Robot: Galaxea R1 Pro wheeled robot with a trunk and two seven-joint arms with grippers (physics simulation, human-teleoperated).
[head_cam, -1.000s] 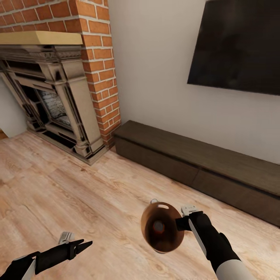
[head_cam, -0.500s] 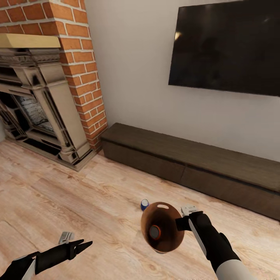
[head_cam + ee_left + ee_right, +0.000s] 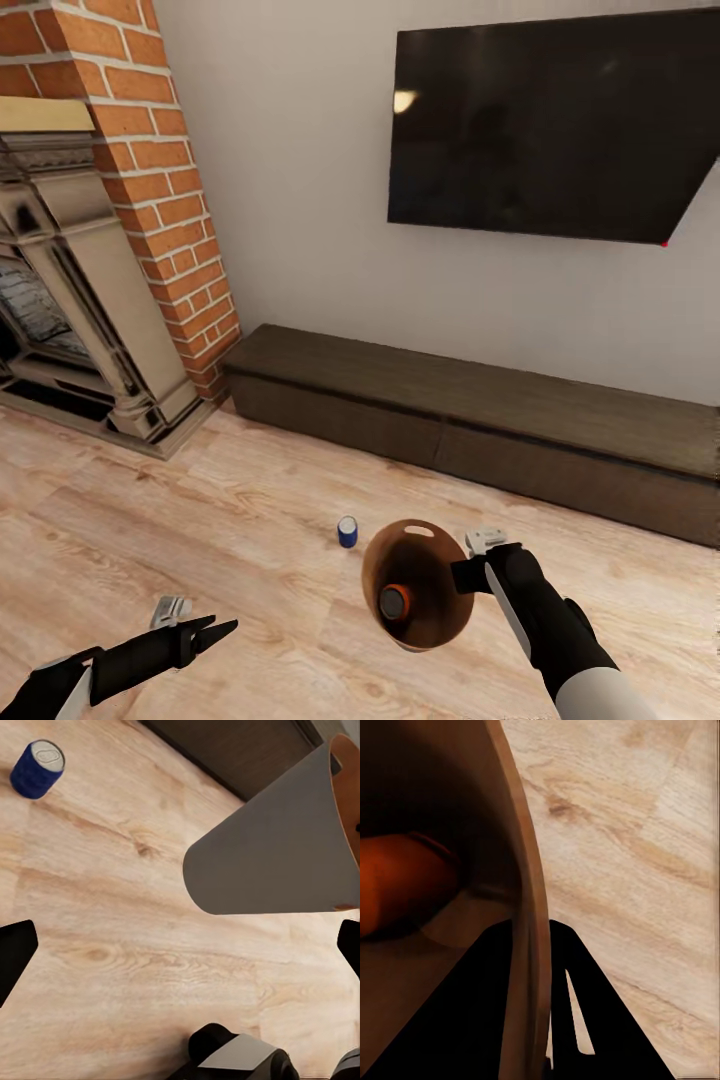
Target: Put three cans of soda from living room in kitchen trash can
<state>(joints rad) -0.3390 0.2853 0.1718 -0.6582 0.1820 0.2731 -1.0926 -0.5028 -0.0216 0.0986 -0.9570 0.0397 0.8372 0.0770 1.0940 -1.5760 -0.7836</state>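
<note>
My right gripper [image 3: 468,574] clamps the trash can's [image 3: 432,625] rim, orange soda can [image 3: 394,601] inside; my left gripper [image 3: 222,629] hangs open and empty, blue can [image 3: 347,531] upright on the floor [image 3: 200,520].

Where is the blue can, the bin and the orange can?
blue can [image 3: 347,531], head view, on its blue side.
bin [image 3: 440,585], head view, on its brown inner wall.
orange can [image 3: 395,602], head view, on its grey top, inside the bin.

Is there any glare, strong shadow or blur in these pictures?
Head view: a pale glint on the dark wall screen; the blue can casts almost no shadow on the floor. Right wrist view: the bin wall is very close and soft, its inside dark. Left wrist view: the floor grain is slightly blurred.
</note>
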